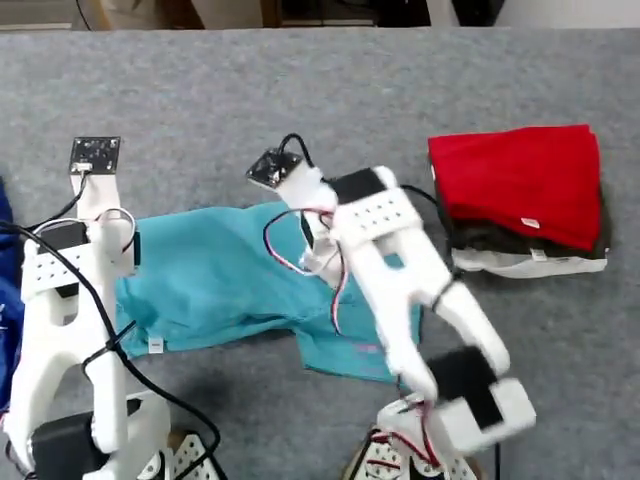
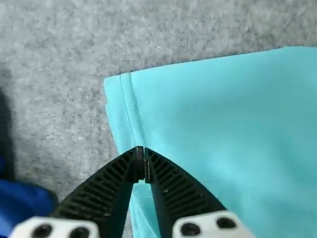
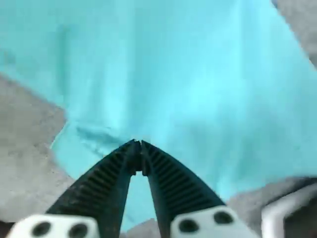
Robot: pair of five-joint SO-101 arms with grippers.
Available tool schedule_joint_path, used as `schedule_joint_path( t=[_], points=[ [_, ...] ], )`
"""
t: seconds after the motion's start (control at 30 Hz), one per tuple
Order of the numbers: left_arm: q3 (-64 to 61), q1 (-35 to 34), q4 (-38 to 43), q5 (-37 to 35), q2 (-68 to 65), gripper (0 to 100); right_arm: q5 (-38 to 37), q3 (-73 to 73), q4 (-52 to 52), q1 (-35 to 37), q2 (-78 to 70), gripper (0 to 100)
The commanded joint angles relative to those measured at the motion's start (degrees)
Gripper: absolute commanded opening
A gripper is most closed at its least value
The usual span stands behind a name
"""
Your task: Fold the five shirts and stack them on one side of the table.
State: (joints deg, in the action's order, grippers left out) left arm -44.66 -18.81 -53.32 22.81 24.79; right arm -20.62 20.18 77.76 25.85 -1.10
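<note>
The teal shirt (image 1: 215,280) lies on the surface (image 1: 300,100) beside the folded stack (image 1: 520,195), its long axis pointing at that stack. It looks light and limp, best taken by hems. The left claw (image 2: 139,166) hovers empty near the hem farthest from the stack, and the right claw (image 3: 137,148) moves empty above cloth nearer it.

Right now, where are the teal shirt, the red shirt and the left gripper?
teal shirt (image 1: 215,280): high view, middle of the cloth.
red shirt (image 1: 520,180): high view, middle of its top face.
left gripper (image 2: 139,167): left wrist view, where its fingertips meet.
</note>
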Motion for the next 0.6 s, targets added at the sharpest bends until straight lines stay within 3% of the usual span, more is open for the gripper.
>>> schedule_joint_path(
  t=[0.0, 0.3, 0.47, 0.57],
  points=[
    [0.62, -0.79, 0.18, 0.09, 0.66, 2, 2.2, -3.03, -1.32, -0.92, -7.25, 0.3],
    [1.67, -3.25, 0.35, 0.18, 0.66, 2, 2.46, -0.48, 8.26, -0.4, -4.62, 0.3],
    [2.55, -3.34, 0.26, 0.35, 0.57, 2, 2.46, 10.51, 8.26, 5.93, 3.3, 0.3],
    [2.55, -3.34, 0.53, 0.35, 0.57, 2, 2.64, 18.24, 3.08, 10.24, 5.93, 0.3]
  ],
)
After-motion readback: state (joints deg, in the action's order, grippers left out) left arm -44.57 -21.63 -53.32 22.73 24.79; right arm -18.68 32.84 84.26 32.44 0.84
